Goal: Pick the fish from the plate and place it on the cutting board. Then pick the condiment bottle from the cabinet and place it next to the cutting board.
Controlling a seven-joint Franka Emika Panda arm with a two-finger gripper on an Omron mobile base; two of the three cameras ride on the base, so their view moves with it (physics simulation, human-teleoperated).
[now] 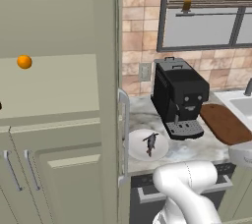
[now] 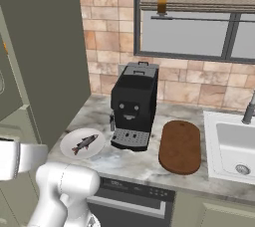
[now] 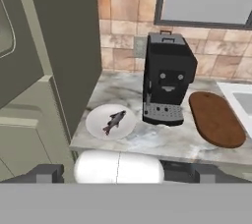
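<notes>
Grey slender fish, lying on white round plate

No text, label, brand, number or sign could be read anywhere; the coffee machine carried only blank dark panels with unmarked round knobs.

Dark matt wood — cutting board

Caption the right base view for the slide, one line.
Fish lies on the white plate left of the coffee machine; the cutting board sits bare to its right.
</notes>
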